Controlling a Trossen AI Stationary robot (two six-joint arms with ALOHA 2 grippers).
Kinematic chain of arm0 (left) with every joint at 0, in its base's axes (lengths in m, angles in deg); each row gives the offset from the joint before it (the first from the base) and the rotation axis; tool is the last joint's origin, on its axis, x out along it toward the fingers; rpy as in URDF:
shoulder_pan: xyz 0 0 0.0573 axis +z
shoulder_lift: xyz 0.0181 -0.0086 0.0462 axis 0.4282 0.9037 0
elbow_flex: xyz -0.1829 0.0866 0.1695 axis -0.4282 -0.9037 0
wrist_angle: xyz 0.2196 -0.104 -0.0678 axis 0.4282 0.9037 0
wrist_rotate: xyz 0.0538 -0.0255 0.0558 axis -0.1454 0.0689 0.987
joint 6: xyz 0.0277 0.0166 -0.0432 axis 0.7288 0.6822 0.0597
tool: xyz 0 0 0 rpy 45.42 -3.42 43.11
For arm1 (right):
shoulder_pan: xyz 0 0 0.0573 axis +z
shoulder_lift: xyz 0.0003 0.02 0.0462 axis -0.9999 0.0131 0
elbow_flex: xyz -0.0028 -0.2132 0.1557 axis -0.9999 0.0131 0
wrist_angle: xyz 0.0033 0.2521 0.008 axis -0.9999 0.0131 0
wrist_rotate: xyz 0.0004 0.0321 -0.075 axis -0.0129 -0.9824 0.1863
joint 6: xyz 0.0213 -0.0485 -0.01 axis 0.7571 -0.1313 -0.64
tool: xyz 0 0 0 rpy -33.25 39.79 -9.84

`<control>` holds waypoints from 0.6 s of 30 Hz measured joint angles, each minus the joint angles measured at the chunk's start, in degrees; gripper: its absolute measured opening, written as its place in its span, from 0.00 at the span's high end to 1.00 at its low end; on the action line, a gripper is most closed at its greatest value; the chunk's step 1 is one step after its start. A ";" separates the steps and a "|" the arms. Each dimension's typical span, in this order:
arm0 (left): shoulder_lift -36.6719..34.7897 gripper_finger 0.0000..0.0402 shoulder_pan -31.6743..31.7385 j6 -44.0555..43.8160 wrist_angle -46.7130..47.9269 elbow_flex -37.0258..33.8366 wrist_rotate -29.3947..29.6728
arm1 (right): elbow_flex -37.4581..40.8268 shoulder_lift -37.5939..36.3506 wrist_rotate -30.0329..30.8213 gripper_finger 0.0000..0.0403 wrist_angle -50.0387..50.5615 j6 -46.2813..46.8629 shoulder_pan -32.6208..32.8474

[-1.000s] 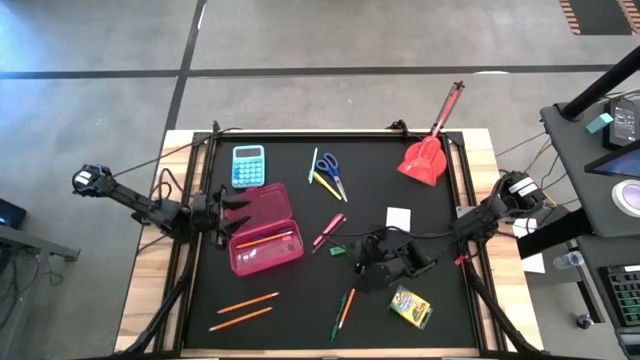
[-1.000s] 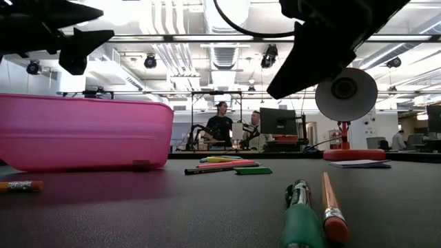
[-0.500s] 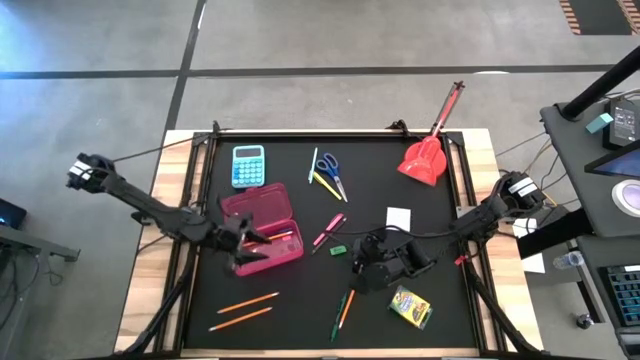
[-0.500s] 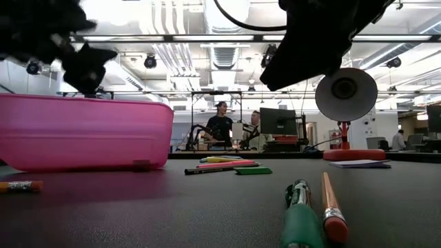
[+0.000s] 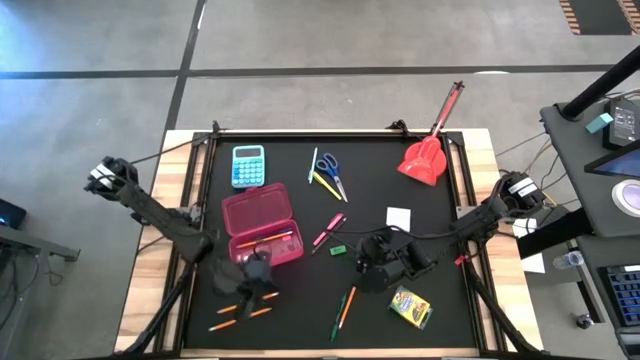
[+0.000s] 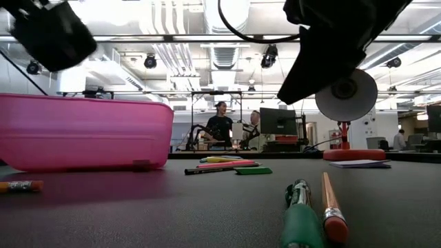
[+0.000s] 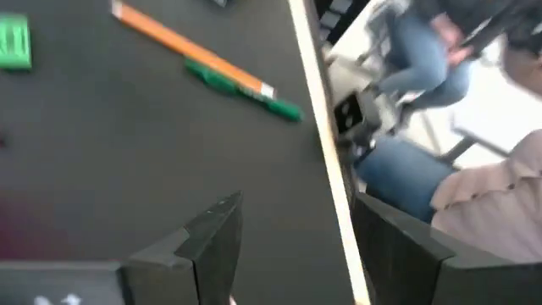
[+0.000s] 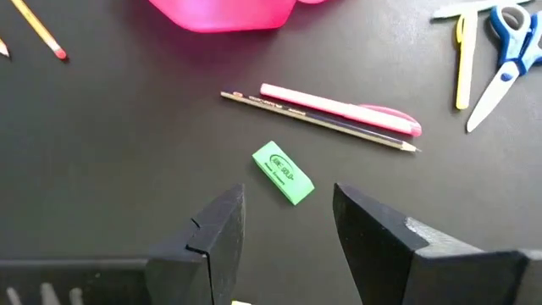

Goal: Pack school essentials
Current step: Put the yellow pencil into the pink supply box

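Fingers (image 8: 224, 222) of the right gripper (image 8: 284, 222) standing apart and empty, hovering just short of the green eraser (image 8: 283, 173), left gripper (image 7: 292, 233) fingers spread wide above the counter (image 5: 300, 320) beside the pink pencil case (image 5: 262, 222).

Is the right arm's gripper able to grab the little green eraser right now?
Probably yes. The right gripper is open and empty, the green eraser lies just ahead of its fingers on bare mat, and the pink pen beyond it isn't in the way.

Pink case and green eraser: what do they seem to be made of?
The pink case looks like glossy moulded plastic, slightly see-through, with rounded corners. The green eraser looks like matte rubber or vinyl, a small block with printed lettering, though that may be a paper sleeve.
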 joint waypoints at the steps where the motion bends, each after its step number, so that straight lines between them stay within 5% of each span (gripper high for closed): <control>1: 1.06 0.49 -0.79 -2.59 4.37 1.97 0.39 | 0.03 0.00 0.00 0.58 0.09 -0.02 0.00; 7: 5.63 0.49 -5.21 -21.87 23.75 7.98 0.54 | 0.03 0.00 0.00 0.58 0.43 -0.11 0.00; 18: 10.30 0.49 -15.33 -47.62 31.80 7.89 -3.81 | 0.05 0.00 -0.54 0.58 0.69 -0.68 0.00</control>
